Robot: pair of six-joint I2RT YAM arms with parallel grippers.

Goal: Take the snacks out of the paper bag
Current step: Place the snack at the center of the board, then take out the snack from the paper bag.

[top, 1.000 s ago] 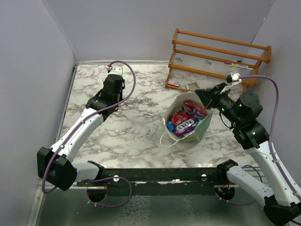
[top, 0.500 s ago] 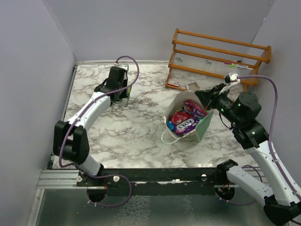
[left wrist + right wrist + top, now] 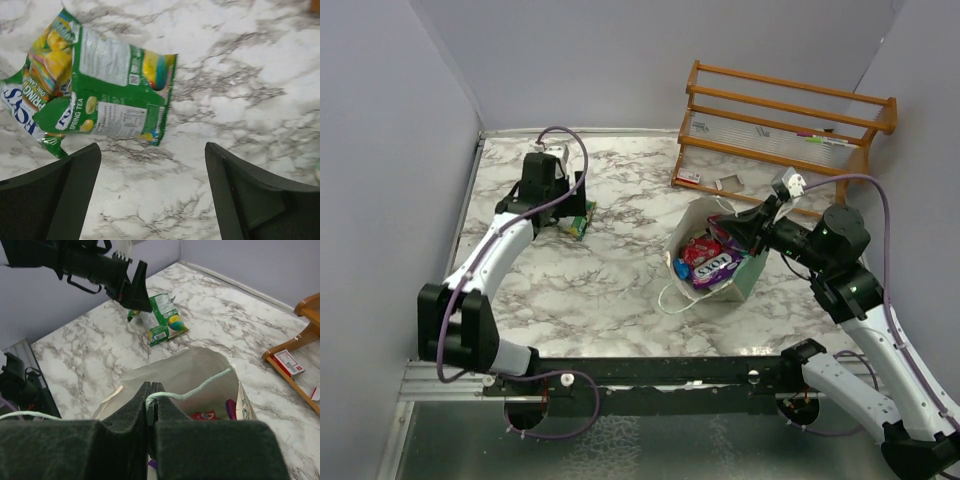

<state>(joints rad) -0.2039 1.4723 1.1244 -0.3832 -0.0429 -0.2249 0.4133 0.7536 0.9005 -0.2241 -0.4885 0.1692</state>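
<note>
One green packet (image 3: 115, 100) lies on bare marble (image 3: 620, 270), well apart from the bag (image 3: 752, 272).

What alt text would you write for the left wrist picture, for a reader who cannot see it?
A crumpled green snack packet lies on a white marble table. Below it, the left gripper stands wide open, its two dark fingers in the bottom corners of the picture, not touching the packet.
</note>
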